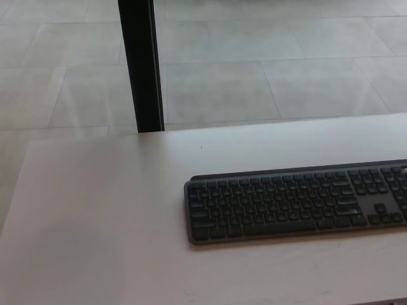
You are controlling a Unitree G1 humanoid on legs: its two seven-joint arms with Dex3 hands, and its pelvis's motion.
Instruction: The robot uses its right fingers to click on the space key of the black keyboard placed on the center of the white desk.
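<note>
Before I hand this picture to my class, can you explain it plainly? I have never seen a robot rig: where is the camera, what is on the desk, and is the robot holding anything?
The picture comes from a camera on a humanoid robot's head, looking down at the work in front of it. The robot has two arms, each ending in a black hand with a thumb and two thick fingers, but neither hand shows in this picture, so nothing can be seen being held.

On the white desk lies one thing: a black keyboard, flat, set toward the right side of the view, with its right end cut off by the picture's edge. Behind the desk stands a black post, and beyond it a pale tiled floor.

The job is to press the space key with the right fingers; no hand has reached the keyboard yet.
</note>
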